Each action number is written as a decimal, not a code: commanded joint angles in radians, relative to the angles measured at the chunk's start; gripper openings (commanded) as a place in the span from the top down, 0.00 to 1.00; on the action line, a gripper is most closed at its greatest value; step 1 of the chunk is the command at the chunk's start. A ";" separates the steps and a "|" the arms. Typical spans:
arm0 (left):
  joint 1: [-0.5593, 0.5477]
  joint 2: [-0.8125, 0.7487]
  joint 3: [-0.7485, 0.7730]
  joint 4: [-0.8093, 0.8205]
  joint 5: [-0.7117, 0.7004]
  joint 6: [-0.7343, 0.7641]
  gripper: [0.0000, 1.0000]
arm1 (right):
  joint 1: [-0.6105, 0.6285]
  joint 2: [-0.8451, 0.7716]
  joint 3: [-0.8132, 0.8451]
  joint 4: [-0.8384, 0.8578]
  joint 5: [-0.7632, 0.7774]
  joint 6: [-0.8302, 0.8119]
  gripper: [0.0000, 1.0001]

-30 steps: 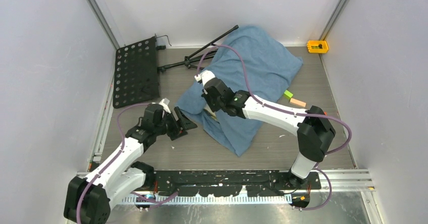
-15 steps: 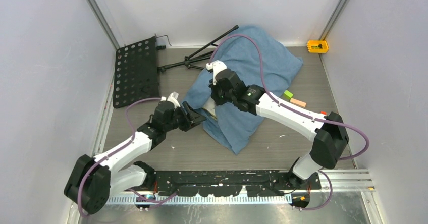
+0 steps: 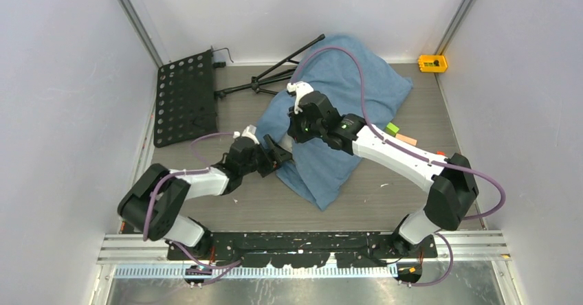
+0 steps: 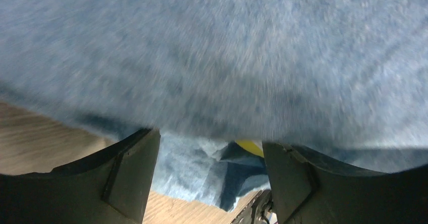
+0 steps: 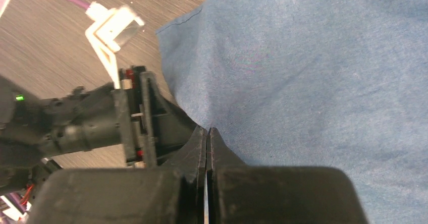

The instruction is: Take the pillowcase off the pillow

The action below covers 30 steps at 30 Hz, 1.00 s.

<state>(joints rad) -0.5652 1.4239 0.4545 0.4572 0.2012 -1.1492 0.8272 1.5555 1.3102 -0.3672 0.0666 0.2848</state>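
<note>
The dusty blue pillowcase (image 3: 344, 92) lies crumpled across the middle of the table and hides almost all of the pillow. My right gripper (image 3: 294, 137) is shut on a fold at the pillowcase's left edge (image 5: 303, 67) and holds it raised; its tips (image 5: 207, 130) pinch together with cloth running off them. My left gripper (image 3: 280, 155) is open, pushed in low under that raised edge. In the left wrist view the blue cloth (image 4: 212, 57) fills the frame above the open gripper (image 4: 209, 143), and a bit of the pillow's yellow piping (image 4: 250, 147) shows between the jaws.
A black perforated plate (image 3: 184, 97) and a black stand's legs (image 3: 275, 71) lie at the back left. A yellow basket (image 3: 432, 62) sits in the far right corner. Green (image 3: 392, 128) and orange (image 3: 405, 139) blocks lie right of the pillowcase. Walls close in on three sides.
My left gripper has reached right, up to and under the pillowcase's left edge. My right gripper has risen, drawing the pinched cloth up with it.
</note>
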 commanded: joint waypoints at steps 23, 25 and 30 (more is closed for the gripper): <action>-0.036 0.048 0.201 -0.090 -0.177 0.025 0.19 | -0.037 -0.155 -0.099 0.042 0.000 -0.005 1.00; -0.036 0.004 0.193 -0.154 -0.239 0.041 0.16 | -0.040 -0.160 -0.104 0.042 0.002 -0.007 1.00; -0.036 -0.043 0.163 -0.147 -0.264 0.060 0.15 | -0.045 -0.161 -0.110 0.041 -0.008 -0.006 1.00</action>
<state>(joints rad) -0.5983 1.4220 0.6216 0.3199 0.0036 -1.1248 0.7887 1.4349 1.1992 -0.3611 0.0574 0.2905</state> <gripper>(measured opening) 0.846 0.017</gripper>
